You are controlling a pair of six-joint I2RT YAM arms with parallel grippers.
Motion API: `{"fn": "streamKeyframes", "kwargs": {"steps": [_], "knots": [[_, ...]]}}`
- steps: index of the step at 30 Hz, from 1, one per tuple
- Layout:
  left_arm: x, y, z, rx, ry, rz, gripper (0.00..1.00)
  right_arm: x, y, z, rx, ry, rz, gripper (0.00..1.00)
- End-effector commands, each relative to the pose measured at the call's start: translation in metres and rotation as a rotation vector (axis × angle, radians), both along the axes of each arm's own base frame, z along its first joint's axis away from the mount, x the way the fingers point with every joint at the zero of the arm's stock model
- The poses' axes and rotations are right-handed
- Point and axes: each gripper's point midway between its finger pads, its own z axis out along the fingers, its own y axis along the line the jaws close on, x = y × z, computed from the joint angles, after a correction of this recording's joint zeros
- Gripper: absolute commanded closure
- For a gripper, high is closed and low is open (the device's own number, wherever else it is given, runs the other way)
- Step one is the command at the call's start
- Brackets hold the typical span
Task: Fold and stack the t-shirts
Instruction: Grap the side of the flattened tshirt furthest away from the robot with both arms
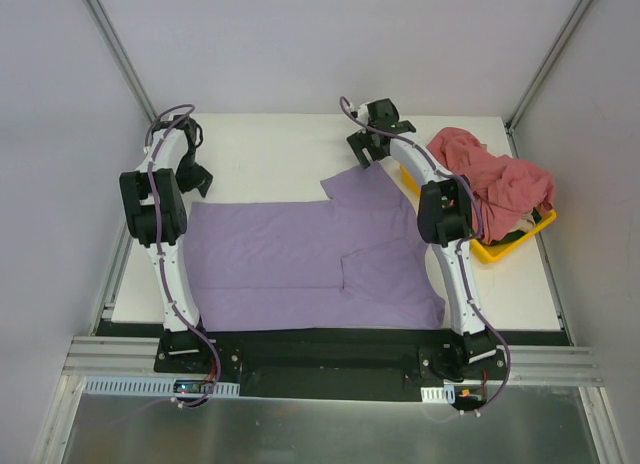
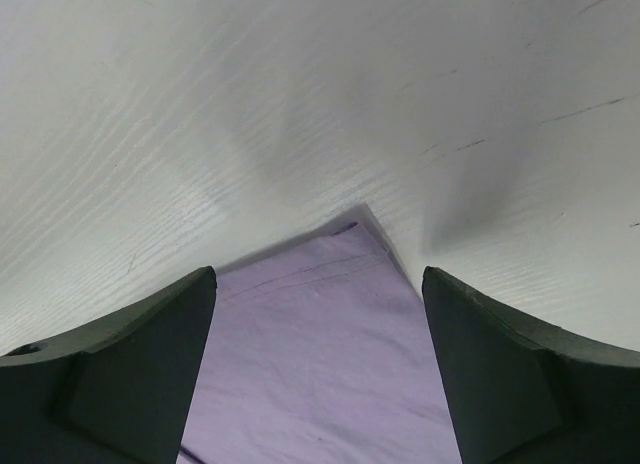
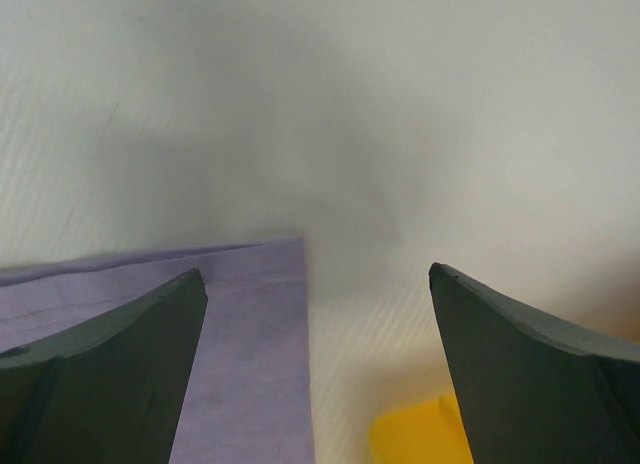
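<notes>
Purple shirt (image 1: 290,254) lies flat on the white table (image 1: 270,144), filling the space between the two arms, hem end toward the left arm, sleeves toward the right arm. One sleeve sticks out to the far side, the other is folded in over the body. Left gripper (image 1: 195,176) is at the shirt's far-left corner. In the left wrist view the jaws are spread wide with nothing held, and the corner's tip sits between the fingers (image 2: 130,374), slightly right of centre. I cannot tell if the fingers touch the cloth. Right gripper (image 1: 366,152) is at the far sleeve's outer corner, jaws also wide apart and holding nothing. In the right wrist view the sleeve edge runs under the left finger and ends about midway across the gap, with bare table under the right finger. Pink shirts (image 1: 495,179) are heaped in the yellow tray (image 1: 500,252) at the table's right edge, just beside the right arm's elbow and apart from both grippers. A bit of the tray shows low in the right wrist view, close to the sleeve edge.
</notes>
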Motion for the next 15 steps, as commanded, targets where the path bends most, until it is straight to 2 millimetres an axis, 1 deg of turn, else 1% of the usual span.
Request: {"fn": "streamKeyframes", "kwargs": {"steps": [1,3,4,5,6,8,12,15], "knots": [[-0.006,0.004,0.004,0.001,0.036,-0.008,0.17,0.000,-0.002,0.003,-0.076,-0.004,0.054,0.04],[-0.008,0.004,0.002,0.001,0.045,-0.008,0.17,-0.014,0.005,-0.006,-0.075,0.051,0.157,0.04],[-0.009,0.004,0.001,0.002,0.049,-0.011,0.17,-0.018,0.010,-0.007,-0.058,0.065,0.188,0.04],[-0.010,0.005,-0.001,0.004,0.057,-0.014,0.17,-0.023,0.021,-0.005,-0.016,0.086,0.238,0.04],[-0.011,0.005,-0.001,0.005,0.060,-0.016,0.17,-0.023,0.024,-0.003,0.003,0.095,0.249,0.04],[-0.013,0.006,-0.002,0.009,0.068,-0.017,0.17,-0.019,0.024,-0.003,0.018,0.096,0.236,0.04],[-0.015,0.005,-0.003,0.008,0.072,-0.017,0.17,-0.019,0.020,-0.004,0.024,0.114,0.231,0.04],[-0.017,0.006,0.000,0.015,0.072,-0.023,0.17,-0.022,0.020,0.003,0.098,0.114,0.239,0.04]]}}
